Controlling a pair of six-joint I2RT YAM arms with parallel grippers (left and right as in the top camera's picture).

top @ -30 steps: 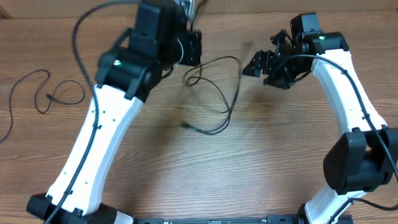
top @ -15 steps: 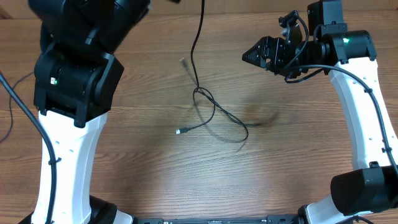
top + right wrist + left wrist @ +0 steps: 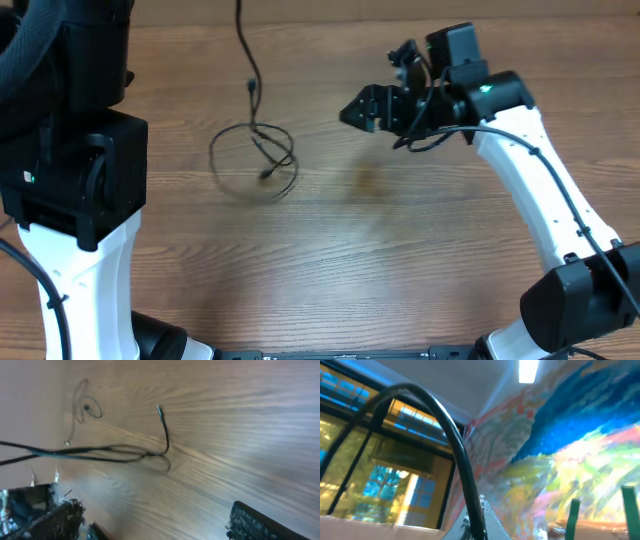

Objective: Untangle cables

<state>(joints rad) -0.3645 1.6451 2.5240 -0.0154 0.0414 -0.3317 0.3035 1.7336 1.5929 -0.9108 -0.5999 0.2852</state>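
We find the right gripper (image 3: 352,112) spread and empty, and judge the cable (image 3: 165,430) ahead of it light and limp, best pinched near its free plug end (image 3: 159,408).

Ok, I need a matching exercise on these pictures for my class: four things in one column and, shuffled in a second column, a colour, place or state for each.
Column one:
1. cable
2. right gripper
3. table
4. left arm

Column two:
a. brown wood grain
b. at the left edge of the overhead view
c. thin, black, coiled in a loop
d. open, holding nothing

Pairs: 1-c, 2-d, 3-a, 4-b.
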